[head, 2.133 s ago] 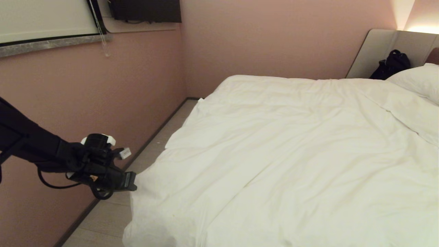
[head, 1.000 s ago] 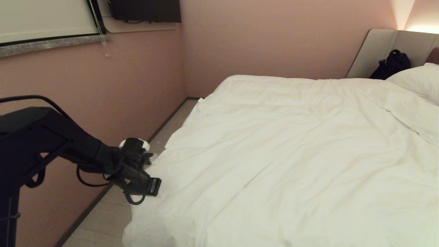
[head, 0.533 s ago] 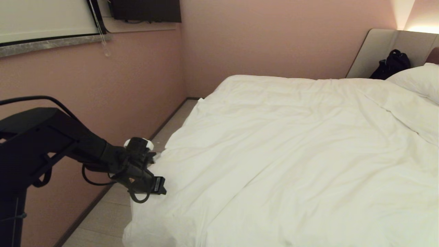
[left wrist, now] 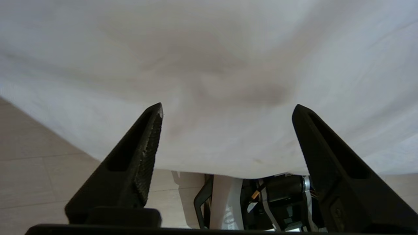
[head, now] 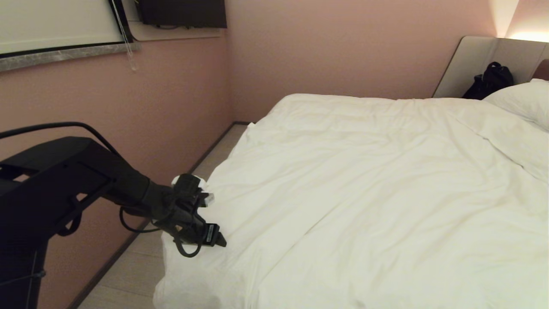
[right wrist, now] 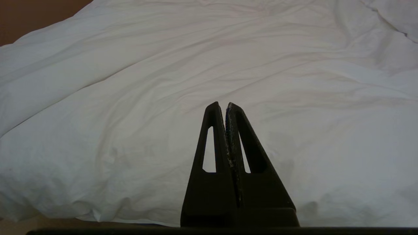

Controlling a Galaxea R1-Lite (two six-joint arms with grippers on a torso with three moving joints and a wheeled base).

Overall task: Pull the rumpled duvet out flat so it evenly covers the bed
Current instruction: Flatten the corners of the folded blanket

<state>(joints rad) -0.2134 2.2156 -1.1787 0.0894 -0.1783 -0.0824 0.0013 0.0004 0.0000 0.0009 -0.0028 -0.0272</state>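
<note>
A thick white duvet (head: 369, 189) lies spread and wrinkled over the bed, whose beige headboard (head: 480, 60) shows at the far right. My left gripper (head: 221, 240) hangs just above the duvet's near left corner, open, with nothing between its fingers (left wrist: 143, 147). In the left wrist view the duvet (left wrist: 209, 81) fills the frame and its hem drops over the floor. My right gripper (right wrist: 225, 106) is shut and empty, pointing across the duvet (right wrist: 163, 81) from the near edge; it does not show in the head view.
A pink wall (head: 107, 116) runs close along the bed's left side, leaving a narrow strip of pale floor (head: 128, 274). A white pillow (head: 523, 101) and a black bag (head: 489, 81) sit at the headboard end. My own base (left wrist: 271, 205) shows beneath the duvet's hem.
My left gripper let go of the duvet's corner, opened wide and slid right over the duvet. The right arm kept still.
</note>
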